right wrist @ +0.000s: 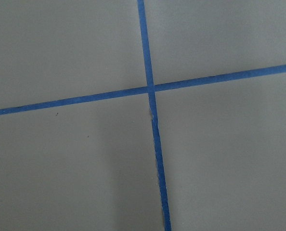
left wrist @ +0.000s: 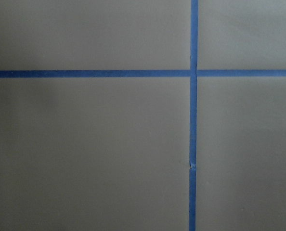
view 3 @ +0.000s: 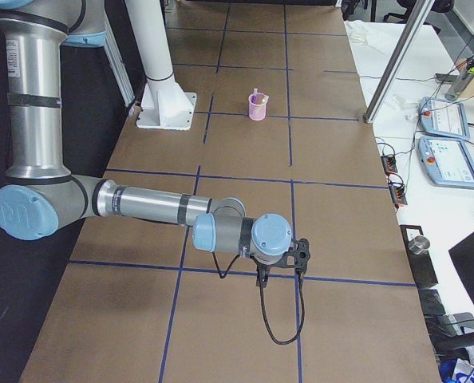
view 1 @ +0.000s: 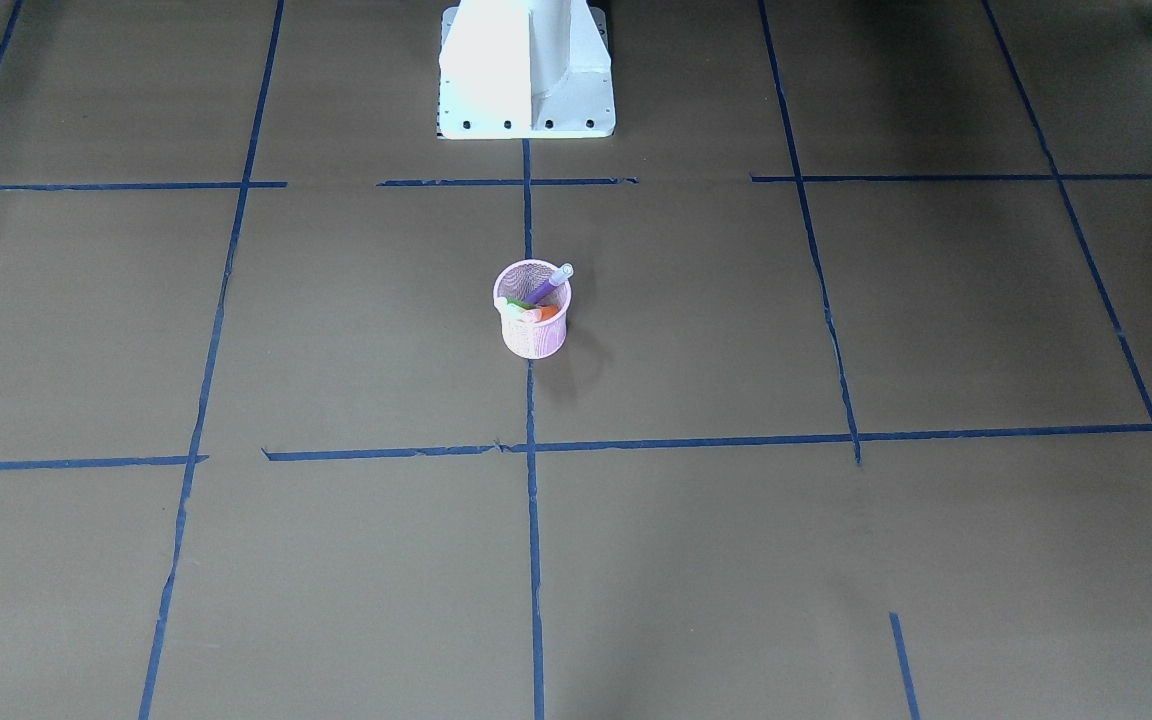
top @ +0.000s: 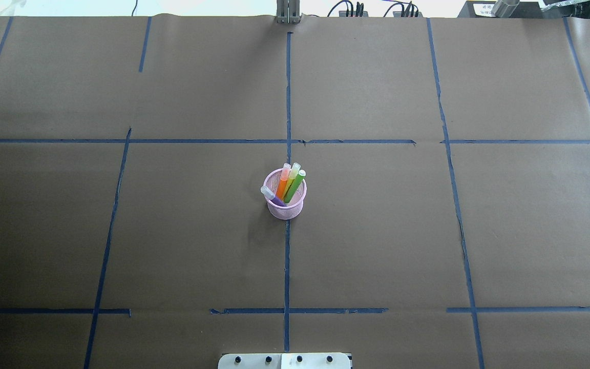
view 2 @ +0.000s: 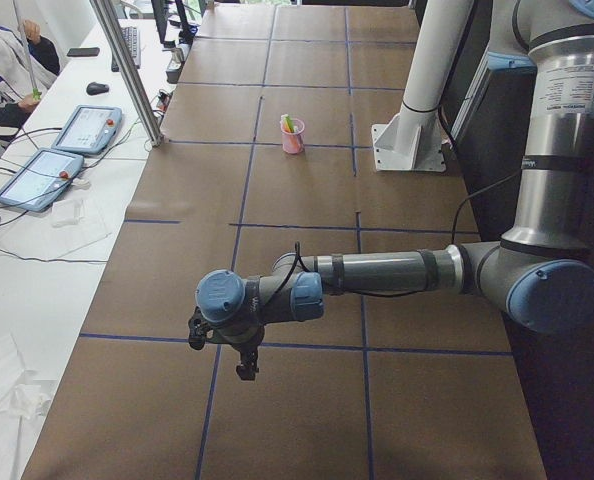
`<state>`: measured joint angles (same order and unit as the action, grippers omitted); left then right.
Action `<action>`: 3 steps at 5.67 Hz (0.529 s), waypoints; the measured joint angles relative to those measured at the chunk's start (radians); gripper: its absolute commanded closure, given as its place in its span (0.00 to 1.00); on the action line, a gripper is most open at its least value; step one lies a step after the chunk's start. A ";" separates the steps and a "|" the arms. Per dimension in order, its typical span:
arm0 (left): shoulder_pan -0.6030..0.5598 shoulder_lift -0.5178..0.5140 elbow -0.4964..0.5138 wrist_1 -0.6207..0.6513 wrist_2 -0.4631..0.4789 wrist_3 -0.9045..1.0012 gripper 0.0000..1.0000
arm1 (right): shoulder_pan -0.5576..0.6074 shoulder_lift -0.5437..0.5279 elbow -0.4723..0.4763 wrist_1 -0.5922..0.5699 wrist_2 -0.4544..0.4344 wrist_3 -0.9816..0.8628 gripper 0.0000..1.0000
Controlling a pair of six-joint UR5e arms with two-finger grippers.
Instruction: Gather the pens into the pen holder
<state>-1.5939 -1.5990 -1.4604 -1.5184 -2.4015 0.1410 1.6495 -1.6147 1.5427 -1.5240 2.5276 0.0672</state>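
Observation:
The pink mesh pen holder (top: 286,204) stands upright at the middle of the table, also seen in the front view (view 1: 533,330). Several pens stand in it, caps up: a purple one (top: 269,195), an orange one (top: 282,183), a yellowish one (top: 292,173) and a green one (top: 295,185). My left gripper (view 2: 245,365) hangs low over the table end far from the holder, in the left side view only. My right gripper (view 3: 278,275) hangs over the opposite end, in the right side view only. Both are wide open. Both wrist views hold only brown paper and blue tape.
The white robot pedestal (view 1: 526,75) stands behind the holder. Blue tape lines (top: 287,256) grid the brown table cover. A side desk carries teach pendants (view 2: 87,128), and a seated person (view 2: 2,60) is at it. A metal post (view 2: 127,70) rises at the table edge.

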 measured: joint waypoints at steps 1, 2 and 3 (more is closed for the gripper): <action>0.000 0.002 -0.001 -0.001 0.000 0.005 0.00 | 0.009 -0.003 0.027 -0.004 -0.017 0.000 0.00; 0.000 0.002 -0.004 0.001 -0.002 0.006 0.00 | 0.006 -0.005 0.048 -0.006 -0.044 0.001 0.00; -0.002 0.003 -0.005 0.004 -0.007 0.007 0.00 | 0.002 -0.007 0.055 -0.007 -0.070 0.001 0.00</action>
<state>-1.5955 -1.5962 -1.4658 -1.5146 -2.4081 0.1477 1.6511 -1.6220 1.5977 -1.5312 2.4577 0.0682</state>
